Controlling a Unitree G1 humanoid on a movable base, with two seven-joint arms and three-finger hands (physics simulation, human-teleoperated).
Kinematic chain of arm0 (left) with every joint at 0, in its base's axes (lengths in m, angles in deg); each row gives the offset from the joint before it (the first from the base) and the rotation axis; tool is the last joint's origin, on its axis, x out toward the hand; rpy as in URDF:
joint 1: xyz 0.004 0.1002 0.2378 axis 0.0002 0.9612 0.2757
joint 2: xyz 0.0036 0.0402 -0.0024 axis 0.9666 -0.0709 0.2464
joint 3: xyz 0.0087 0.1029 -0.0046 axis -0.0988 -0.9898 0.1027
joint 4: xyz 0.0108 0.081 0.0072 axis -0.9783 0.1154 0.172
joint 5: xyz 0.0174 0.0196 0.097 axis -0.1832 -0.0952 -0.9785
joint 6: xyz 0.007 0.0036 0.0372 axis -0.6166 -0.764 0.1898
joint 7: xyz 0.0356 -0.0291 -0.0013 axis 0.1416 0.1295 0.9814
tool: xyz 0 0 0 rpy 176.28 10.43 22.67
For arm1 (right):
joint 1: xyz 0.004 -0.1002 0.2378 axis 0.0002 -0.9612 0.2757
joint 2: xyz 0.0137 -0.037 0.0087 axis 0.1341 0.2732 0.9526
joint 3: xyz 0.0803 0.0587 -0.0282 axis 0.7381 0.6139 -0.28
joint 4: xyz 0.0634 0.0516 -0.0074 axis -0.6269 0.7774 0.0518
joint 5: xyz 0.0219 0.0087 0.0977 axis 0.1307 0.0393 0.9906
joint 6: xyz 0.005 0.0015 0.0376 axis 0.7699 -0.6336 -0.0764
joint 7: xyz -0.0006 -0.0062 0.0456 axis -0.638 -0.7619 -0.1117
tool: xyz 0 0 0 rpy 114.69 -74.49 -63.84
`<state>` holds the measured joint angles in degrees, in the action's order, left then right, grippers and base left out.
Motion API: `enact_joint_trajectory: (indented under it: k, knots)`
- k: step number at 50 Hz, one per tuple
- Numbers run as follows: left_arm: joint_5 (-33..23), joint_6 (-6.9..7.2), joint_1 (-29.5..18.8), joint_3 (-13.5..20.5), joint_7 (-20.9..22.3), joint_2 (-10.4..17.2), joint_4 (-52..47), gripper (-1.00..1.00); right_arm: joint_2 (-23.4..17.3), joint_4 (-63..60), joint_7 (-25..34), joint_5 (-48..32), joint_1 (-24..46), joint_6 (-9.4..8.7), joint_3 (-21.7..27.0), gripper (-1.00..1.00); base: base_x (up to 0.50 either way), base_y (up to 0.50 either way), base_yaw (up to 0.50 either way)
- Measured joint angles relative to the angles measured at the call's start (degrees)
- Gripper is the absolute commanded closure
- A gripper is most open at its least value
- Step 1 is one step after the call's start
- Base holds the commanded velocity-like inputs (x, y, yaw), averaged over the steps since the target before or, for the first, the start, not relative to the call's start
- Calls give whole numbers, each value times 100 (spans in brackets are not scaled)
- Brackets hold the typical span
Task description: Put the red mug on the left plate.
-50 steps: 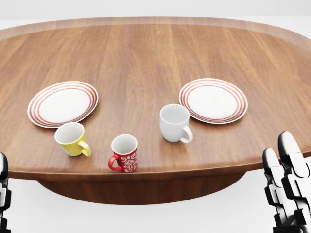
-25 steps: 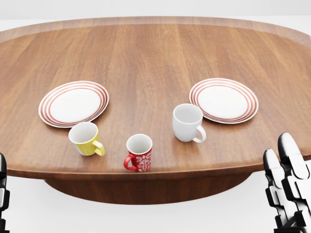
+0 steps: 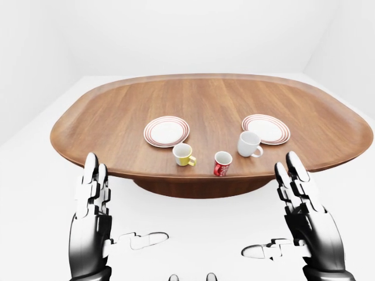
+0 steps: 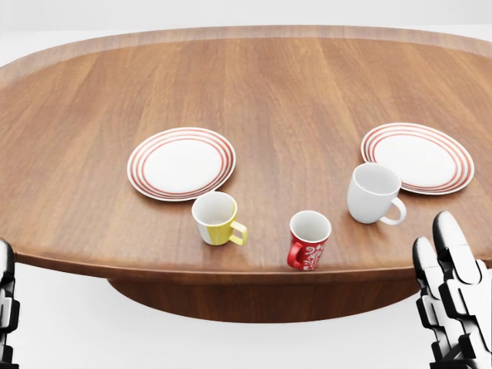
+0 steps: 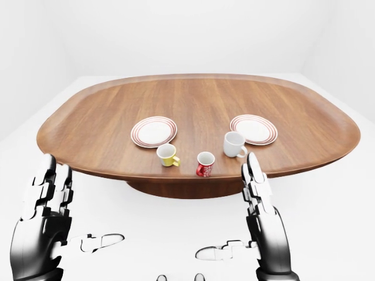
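Everything on the bench (image 4: 92, 92) has slid to the right in the head view, so the camera moved. Both hands are spread and hold nothing, below the bench edge. The red mug (image 4: 309, 241) stands near that edge, up and left of the right hand (image 3: 307, 219). The left plate (image 4: 181, 163) lies farther up, beyond the yellow mug (image 4: 217, 218), well right of the left hand (image 3: 91, 225).

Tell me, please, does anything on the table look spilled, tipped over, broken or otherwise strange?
Nothing stands out. The red mug, yellow mug and white mug all stand upright on the table, and both plates, left and right, lie flat and bare. No spill or damage shows.
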<state>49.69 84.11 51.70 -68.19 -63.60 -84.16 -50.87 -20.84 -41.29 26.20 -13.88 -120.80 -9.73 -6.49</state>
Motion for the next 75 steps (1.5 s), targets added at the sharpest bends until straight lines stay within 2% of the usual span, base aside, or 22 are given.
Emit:
enact_joint_trajectory:
  k: [21, 55, 69, 75]
  knots:
    - [-6, -20, 13, -30, -21, 39, 5, -100, -72, 41, -44, -74, -12, 69, -78, -100, 9, 50, 0]
    - [17, -33, 25, -12, 11, 30, -11, -100, -118, 46, -50, -78, 6, 84, -96, -100, 16, 50, 0]
    - [29, -71, 35, -13, 15, 34, 14, -100, -156, 145, -35, -109, 94, -35, -140, -100, 1, 1, 0]
    - [29, -91, 104, -16, 16, 36, 11, -100, -199, 129, -15, -96, 1, -6, -187, -100, 25, 0, 0]
